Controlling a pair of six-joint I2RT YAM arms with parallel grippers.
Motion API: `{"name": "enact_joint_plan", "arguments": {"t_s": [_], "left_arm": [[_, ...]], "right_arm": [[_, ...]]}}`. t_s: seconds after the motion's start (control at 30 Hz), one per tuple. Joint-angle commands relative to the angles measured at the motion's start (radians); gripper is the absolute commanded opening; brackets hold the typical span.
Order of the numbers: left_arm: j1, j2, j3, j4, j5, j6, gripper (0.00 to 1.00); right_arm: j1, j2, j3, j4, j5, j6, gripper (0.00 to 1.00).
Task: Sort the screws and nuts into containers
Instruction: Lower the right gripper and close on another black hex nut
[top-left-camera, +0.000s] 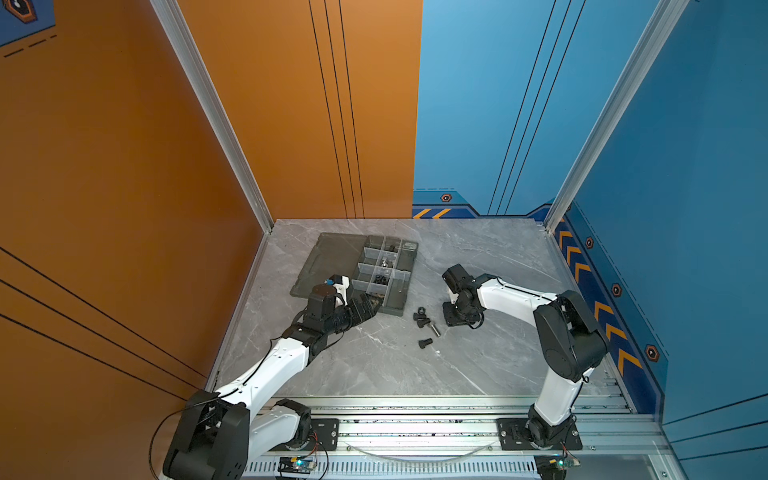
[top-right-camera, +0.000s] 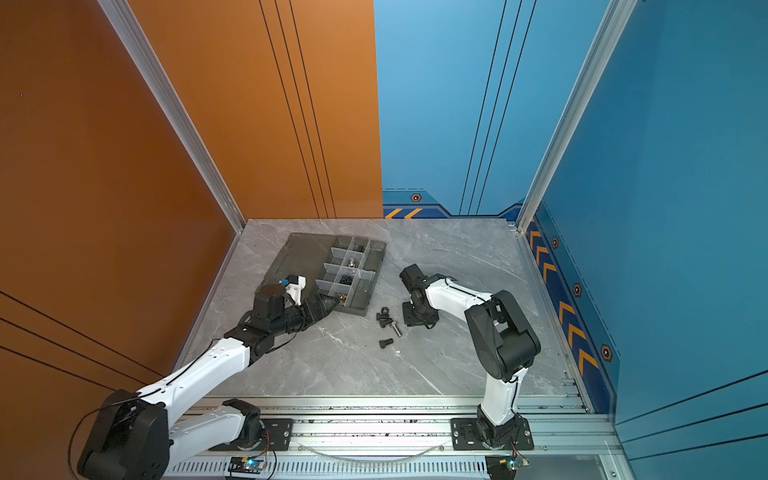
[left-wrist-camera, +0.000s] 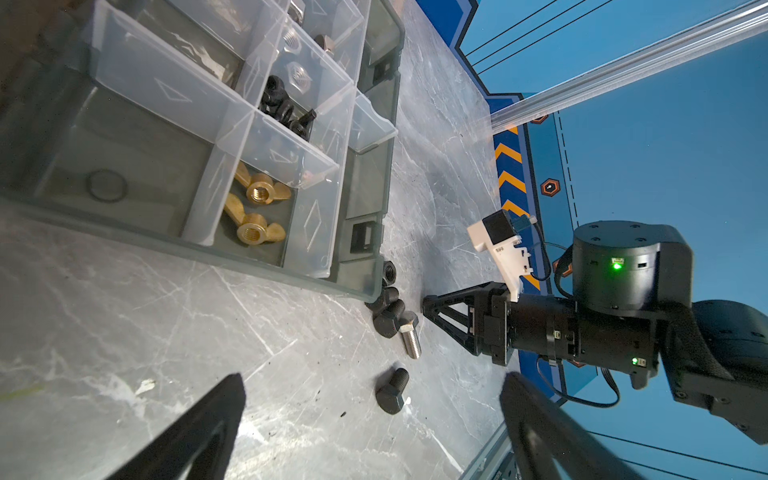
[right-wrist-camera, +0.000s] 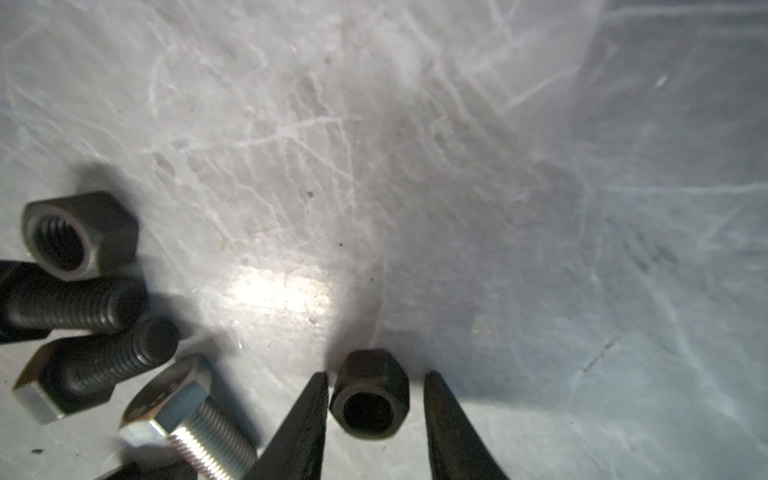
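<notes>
right pincer (right-wrist-camera: 377, 374): partly spread, one finger on each side of a black hex nut (right-wrist-camera: 370, 395). one finger sits almost against it and a clear gap shows at the other, so nothing is pinched yet.
nut's place: on the grey table (top-left-camera: 498, 249), just right of the loose pile and to the near right of the tray. it is hidden under the pincer in both top views.
how it will handle: likely hard metal, light and smooth-sided. it won't give, but it could skate or pop out if squeezed on its corners.
where to hold: probably across two opposite flats, fingers square to them.
loose pile: a second black nut (right-wrist-camera: 79, 232), a black screw (right-wrist-camera: 62, 303), another black screw (right-wrist-camera: 99, 365) and a silver screw (right-wrist-camera: 187, 424), lying close together.
lone black screw (top-left-camera: 425, 343): lies apart, nearer than the pile.
tray (top-left-camera: 395, 309): left of the pile and farther back. its cells hold brass wing nuts (left-wrist-camera: 257, 208), black nuts (left-wrist-camera: 282, 108) and silver nuts (left-wrist-camera: 297, 75).
left pincer (top-left-camera: 368, 306): spread wide and empty, hovering at the tray's near edge.
</notes>
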Motion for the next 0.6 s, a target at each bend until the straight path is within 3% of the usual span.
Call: {"name": "enact_joint_plan", "arguments": {"t_s": [0.0, 0.23, 0.57], "left_arm": [[-0.004, -0.005, -0.012, 0.018, -0.007, 0.01, 0.98], [-0.005, -0.003, -0.01, 0.022, -0.004, 0.009, 0.98], [-0.001, 0.003, -0.015, 0.031, -0.001, 0.01, 0.98]], "right_arm": [[0.01, 0.045, 0.007, 0.003, 0.038, 0.009, 0.4], [0.025, 0.059, 0.008, 0.002, 0.062, 0.017, 0.39], [0.033, 0.064, 0.005, -0.01, 0.069, 0.02, 0.16]]}}
